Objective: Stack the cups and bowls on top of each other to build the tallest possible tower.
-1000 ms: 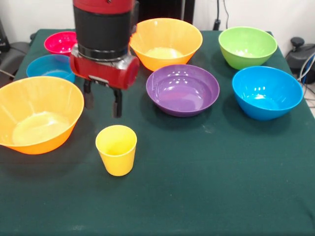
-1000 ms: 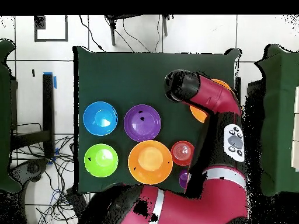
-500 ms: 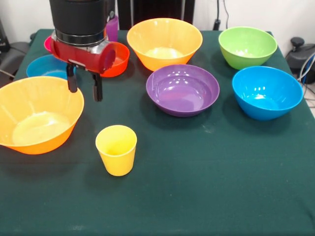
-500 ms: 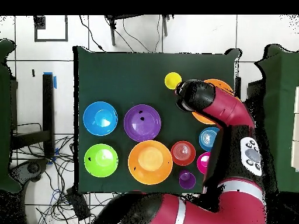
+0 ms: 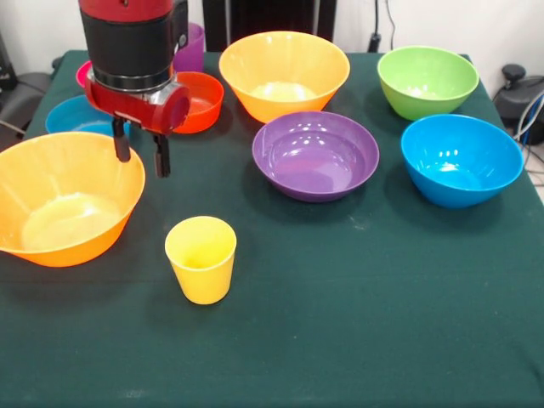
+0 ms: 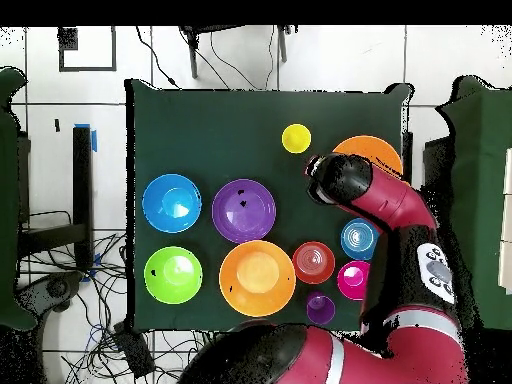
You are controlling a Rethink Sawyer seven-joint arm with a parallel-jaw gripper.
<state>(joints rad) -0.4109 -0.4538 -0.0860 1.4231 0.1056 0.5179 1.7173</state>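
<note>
The yellow cup [image 5: 201,257] [image 6: 296,138] stands upright alone on the green cloth. A large orange bowl [image 5: 64,200] [image 6: 372,152] sits to its left in the front view. My gripper [image 5: 140,155] hangs open and empty over that bowl's right rim, apart from the cup. In the overhead view the arm [image 6: 345,185] hides it. The second large orange bowl [image 5: 285,72], wide purple bowl [image 5: 316,155], green bowl [image 5: 427,81] and blue bowl [image 5: 461,159] stand singly. The small red-orange bowl [image 5: 195,100], small blue bowl [image 5: 81,115], pink bowl [image 6: 353,280] and purple cup [image 5: 191,42] stand behind the gripper.
The table's near edge lies in front of the yellow cup. Cables [image 6: 100,290] lie on the tiled floor beside the table.
My gripper has moved away from the yellow cup, leftward and farther back in the front view, to the left orange bowl's rim. It stays open. The small bowls behind it have come into view.
</note>
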